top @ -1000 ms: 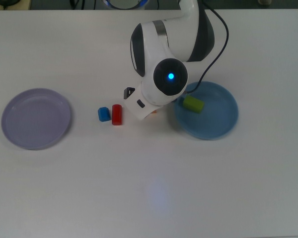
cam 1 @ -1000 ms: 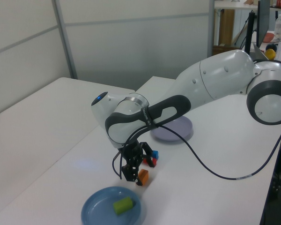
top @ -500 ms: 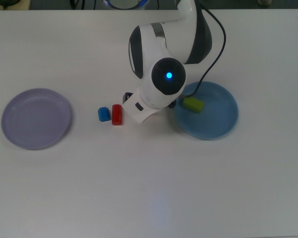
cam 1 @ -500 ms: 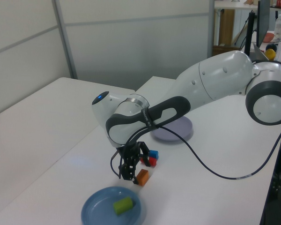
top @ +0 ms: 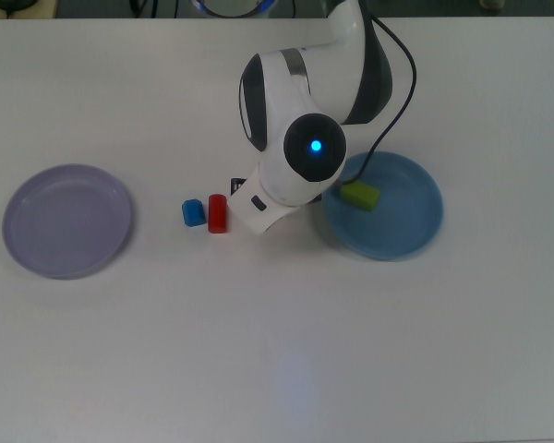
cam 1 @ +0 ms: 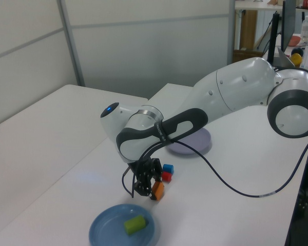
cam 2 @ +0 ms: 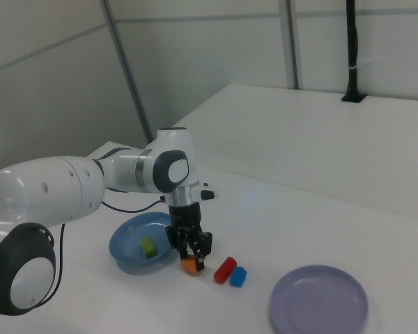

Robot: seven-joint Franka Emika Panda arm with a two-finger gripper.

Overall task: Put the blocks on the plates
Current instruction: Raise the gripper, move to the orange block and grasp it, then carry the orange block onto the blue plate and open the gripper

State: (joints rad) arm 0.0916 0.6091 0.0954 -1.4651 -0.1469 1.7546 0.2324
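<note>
The orange block (cam 1: 157, 190) is between the fingers of the closing claw (cam 1: 150, 190), still on the counter (cam 1: 236, 205). The blue plate (cam 1: 108, 225) with the green block (cam 1: 134, 224) is seen just beside the claw.

White rounded arm (cam 1: 236, 92), dark grey joint bands, blue indicator light, black cable, black claw (cam 1: 146, 185)

Four blocks, two plates: one block plated so far.

The green block (top: 360, 196) is lying in the light blue plate (top: 402, 235), toward its 10 o'clock rim in the top view. The orange block (cam 1: 157, 190) is sitting between that plate and the red block (top: 218, 213), which is lying just beside the blue cube (top: 193, 212); the lavender plate (top: 66, 221) is resting well apart at their 9 o'clock.
</note>
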